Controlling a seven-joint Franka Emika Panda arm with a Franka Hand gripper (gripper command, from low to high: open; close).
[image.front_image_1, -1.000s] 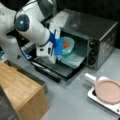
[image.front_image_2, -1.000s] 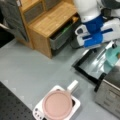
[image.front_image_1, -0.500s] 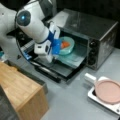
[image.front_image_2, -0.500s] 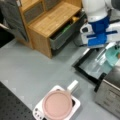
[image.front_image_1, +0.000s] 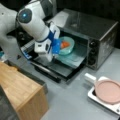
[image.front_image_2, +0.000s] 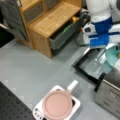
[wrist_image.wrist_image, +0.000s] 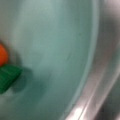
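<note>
1. Grey tabletop (image.front_image_1: 75, 100) carries a toaster oven (image.front_image_1: 100, 32), door open.
2. Gripper (image.front_image_1: 56, 46) is open beside a teal bowl's nine o'clock rim, at the oven mouth.
3. Orange food (image.front_image_1: 65, 44) lies inside.
4. Pink-lidded pot (image.front_image_2: 58, 105) sits at five o'clock.

The arm (image.front_image_1: 31, 23) is built of smooth, rounded white shells, bulky and glossy. On the joint cap that faces the camera in a front view sits a dark grey disc with a small glowing blue dot (image.front_image_1: 24, 15) at its middle. Toward the toaster oven (image.front_image_1: 92, 35), the wrist ends in a bright blue band (image.front_image_1: 51, 37) and a boxy white flange with small dark marks. The gripper (image.front_image_1: 56, 46) beyond it carries blue finger parts. In a front view the same white casing (image.front_image_2: 100, 10) gives way to blue blocks (image.front_image_2: 101, 37) below.
</note>
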